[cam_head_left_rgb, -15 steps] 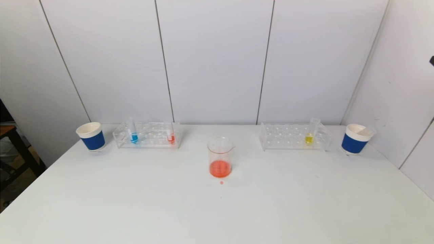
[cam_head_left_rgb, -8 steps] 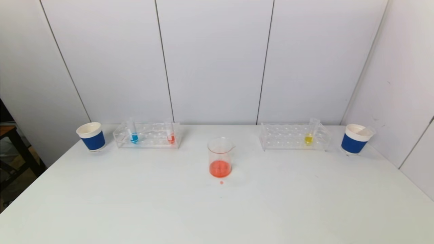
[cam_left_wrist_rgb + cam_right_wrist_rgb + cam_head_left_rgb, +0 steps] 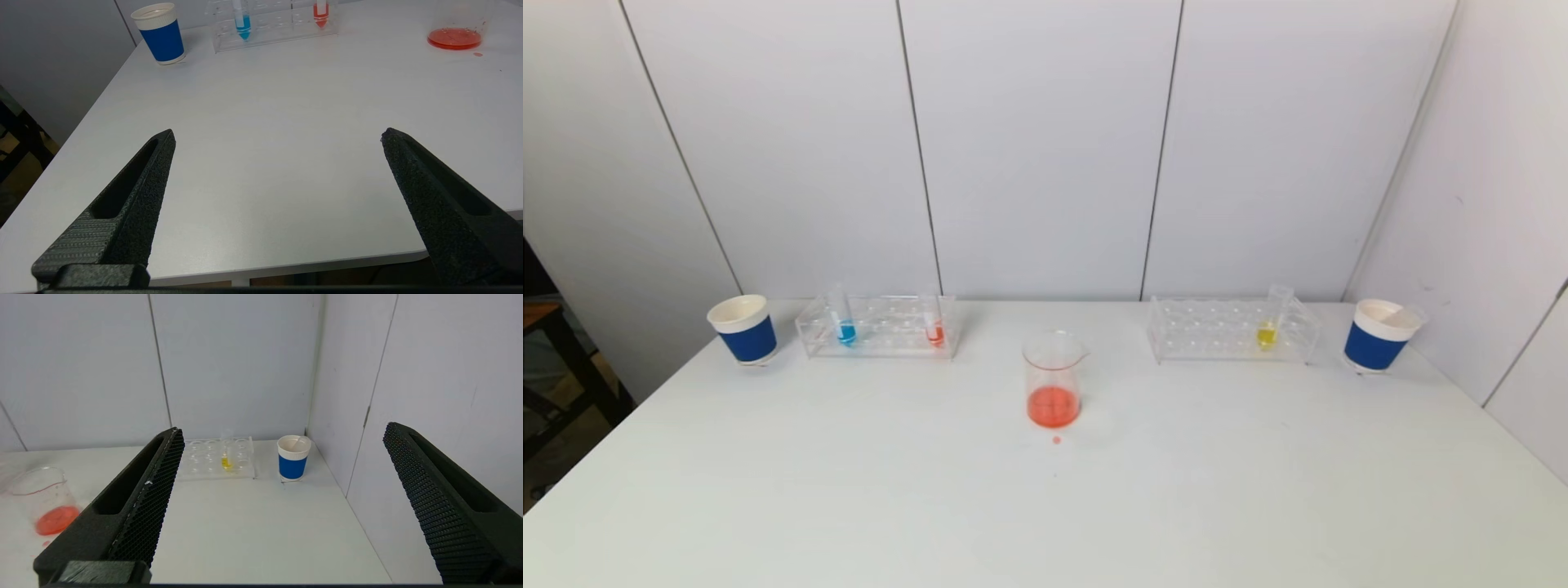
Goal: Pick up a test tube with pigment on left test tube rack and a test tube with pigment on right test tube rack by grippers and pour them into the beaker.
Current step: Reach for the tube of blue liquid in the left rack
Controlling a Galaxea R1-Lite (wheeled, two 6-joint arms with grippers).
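White table (image 3: 849,490), pretty sparse setup. Beaker (image 3: 1054,380) sits roughly in the middle with a layer of orange-red liquid at the bottom, and there's a small orange drop (image 3: 1056,440) on the table just in front of it.

Left rack (image 3: 878,325) is clear plastic, back toward the wall. It holds two tubes: blue tube (image 3: 842,317) near its left end and red tube (image 3: 934,320) near its right end, both standing in their holes. Right rack (image 3: 1232,329) is also clear and has just one yellow tube (image 3: 1272,320) near its right end, leaning a bit. A blue cup (image 3: 743,329) with a white rim sits just left of the left rack, and a second cup (image 3: 1380,335) of the same kind sits right of the right rack, with what looks like an empty tube resting inside it.

Neither arm shows up in the head view. Left gripper (image 3: 278,134) hangs low over the near left edge of the table, jaws spread wide with nothing between them. Right gripper (image 3: 282,430) is off the near right side, pointed at the yellow tube and second cup, jaws wide apart too and holding nothing. Both are well away from the racks.
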